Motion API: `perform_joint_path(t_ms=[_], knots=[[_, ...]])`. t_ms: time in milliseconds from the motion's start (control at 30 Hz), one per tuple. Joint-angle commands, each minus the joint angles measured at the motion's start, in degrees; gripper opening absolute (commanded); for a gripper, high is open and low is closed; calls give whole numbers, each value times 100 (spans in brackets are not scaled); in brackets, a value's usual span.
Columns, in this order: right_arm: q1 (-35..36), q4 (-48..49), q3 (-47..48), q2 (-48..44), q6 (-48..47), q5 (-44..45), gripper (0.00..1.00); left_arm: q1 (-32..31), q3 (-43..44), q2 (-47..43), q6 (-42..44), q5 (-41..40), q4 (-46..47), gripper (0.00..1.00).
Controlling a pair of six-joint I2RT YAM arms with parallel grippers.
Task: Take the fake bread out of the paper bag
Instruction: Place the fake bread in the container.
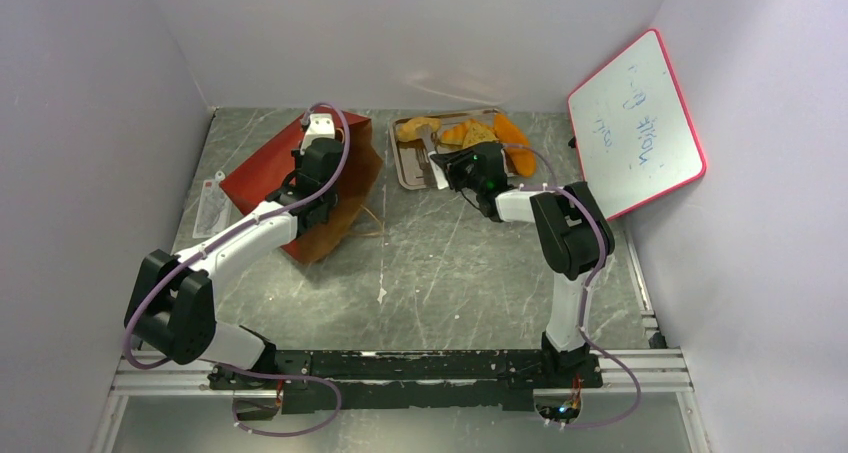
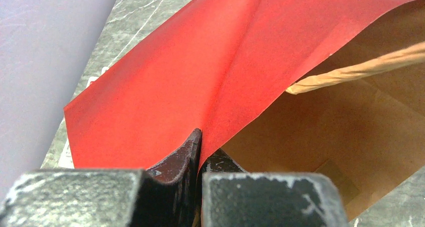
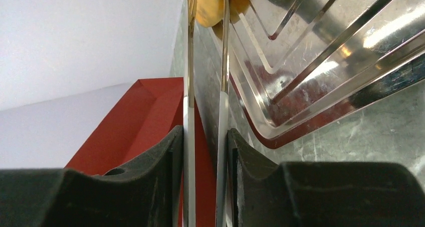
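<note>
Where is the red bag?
In the top view, the red bag lies at the back left, pinched by the left end effector, left of the silver tray.

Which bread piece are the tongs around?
The golden-yellow piece, at the metal tray's end nearest the red paper bag. It sits between the tips of the tongs; the orange pieces lie farther along.

Left hand [image 2: 199,142] clamped, right hand [image 3: 205,142] gripping, slightly parted

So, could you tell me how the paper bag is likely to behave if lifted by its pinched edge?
Probably floppy: the paper bag creases where the left gripper pinches its wall. Likely light, being thin paper, so the gaping mouth may sag or tear.
</note>
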Motion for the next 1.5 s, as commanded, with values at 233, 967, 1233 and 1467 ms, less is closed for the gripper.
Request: perform_joint_path(t_ms=[233, 967, 1233, 1467], knots=[[-39, 357, -220, -99, -11, -56, 40, -3, 11, -207, -75, 10, 94, 7], [-35, 201, -589, -609, -327, -66, 42, -6, 90, -287, -47, -29, 15, 7], [-31, 110, -869, -1119, -572, -64, 42, -6, -8, -407, 9, -17, 92, 7], [94, -331, -1433, -2353, -1019, -132, 41, -3, -151, -473, -72, 46, 82, 7]])
